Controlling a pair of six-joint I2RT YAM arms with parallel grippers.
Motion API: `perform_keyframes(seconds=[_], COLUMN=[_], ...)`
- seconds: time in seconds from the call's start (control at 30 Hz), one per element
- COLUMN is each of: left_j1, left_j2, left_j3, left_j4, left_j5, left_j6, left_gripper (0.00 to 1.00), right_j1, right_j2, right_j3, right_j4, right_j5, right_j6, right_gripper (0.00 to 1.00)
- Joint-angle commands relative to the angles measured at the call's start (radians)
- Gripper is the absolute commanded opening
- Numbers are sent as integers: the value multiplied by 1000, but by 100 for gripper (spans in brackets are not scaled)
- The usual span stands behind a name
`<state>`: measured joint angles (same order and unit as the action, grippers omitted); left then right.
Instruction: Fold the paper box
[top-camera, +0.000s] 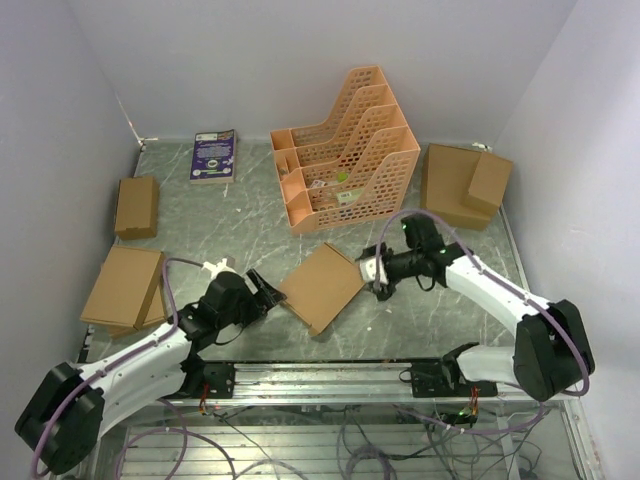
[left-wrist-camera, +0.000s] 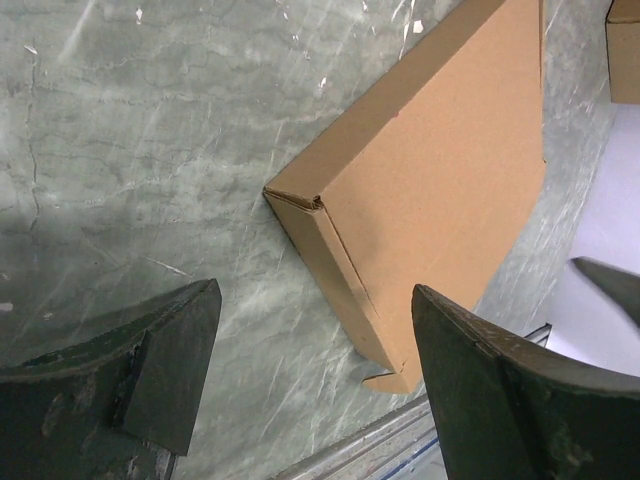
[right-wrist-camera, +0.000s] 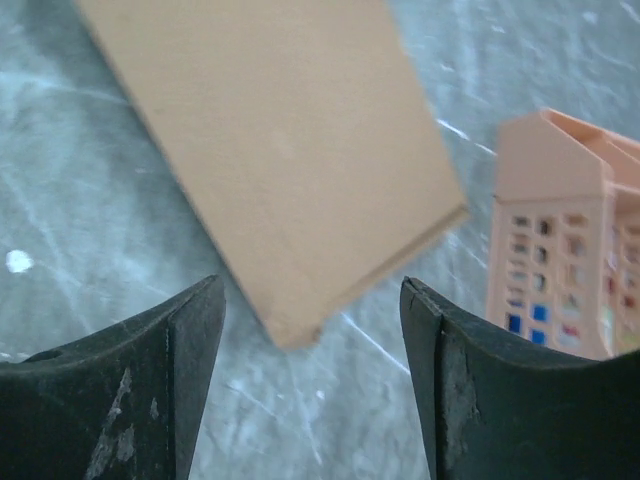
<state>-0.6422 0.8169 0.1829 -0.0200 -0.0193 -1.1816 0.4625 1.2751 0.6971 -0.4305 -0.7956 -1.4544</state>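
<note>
- I see the plain brown cardboard paper box (top-camera: 322, 288) lying flat and closed on the grey marbled table (top-camera: 230, 230). It sits mid-table between the two arms, turned like a diamond toward me.
- Its long axis runs from near-left to far-right. Its left corner points at my left gripper (top-camera: 264, 290) and its right corner at my right gripper (top-camera: 375, 272).
- The left gripper's fingers are spread wide and hold nothing. In the left wrist view the paper box (left-wrist-camera: 440, 190) lies ahead and to the right of them, side wall showing, clear of both pads.
- The right gripper's fingers are also spread and empty. In the right wrist view a corner of the paper box (right-wrist-camera: 270, 150) points down toward the gap between them, and I see no contact.
- I judge both arms about equally near, each just beside its own corner.
- The paper box carries no print or label.
- The purple-covered booklet (top-camera: 213, 155) at the far left has writing too small for me to read.
- The orange plastic lattice file rack (top-camera: 345, 150) holds small coloured items, none legible.
</note>
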Motion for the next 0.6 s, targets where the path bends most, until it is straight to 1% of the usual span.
perform_keyframes(seconds=[0.0,0.07,0.1,0.13,0.2,0.23,0.3,0.37,0.57], left_j1=[3,4,4,3,3,3,3,3,3], left_j2=[0,-12,-16,-19,-17,-12,-4,2,-16], left_j3=[42,36,30,25,16,12,9,7,-1], left_j4=[42,42,48,54,73,80,89,96,92], left_j5=[2,-3,-2,-2,2,4,11,16,14], left_j6=[39,46,46,46,51,51,55,58,60], left_gripper=[87,86,86,86,85,85,85,85,85], right_j1=[-98,-116,-118,-119,-118,-119,-120,-120,-124], right_j2=[2,52,84,119,182,213,276,317,404], right_j3=[115,167,191,200,191,180,178,188,202], right_j4=[-9,64,77,106,163,203,237,257,298], right_j5=[-130,-108,-101,-100,-101,-98,-51,5,83], right_j6=[370,682,763,916,1085,1150,1222,1257,1316], right_gripper=[70,69,67,62,53,46,42,38,37])
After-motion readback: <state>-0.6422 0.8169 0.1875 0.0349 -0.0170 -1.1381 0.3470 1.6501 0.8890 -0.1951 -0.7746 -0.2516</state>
